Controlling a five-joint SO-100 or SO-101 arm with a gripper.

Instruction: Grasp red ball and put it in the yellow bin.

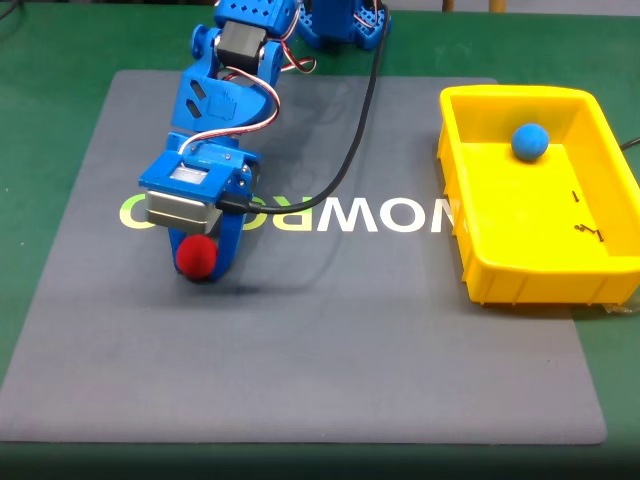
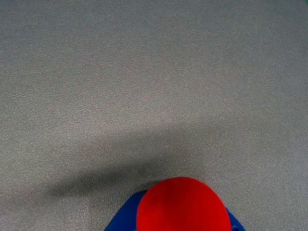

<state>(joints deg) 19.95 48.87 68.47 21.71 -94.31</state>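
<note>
— Where does the job stand?

— At the grasp, I'd say. In the fixed view the end effector is down on the grey mat, pinching the red ball between its blue fingers. The wrist view shows the ball seated against blue plastic at the bottom edge, with bare mat beyond.

— And next?

— Probably a lift clear of the mat, then a swing toward the right of the fixed view, high enough to pass the near wall of the yellow bin, well apart from the ball. A blue ball already lies inside, near the far wall.

— The surroundings?

— The mat bears pale lettering and lies on a green tabletop. A black cable trails from the arm across the mat.
</note>
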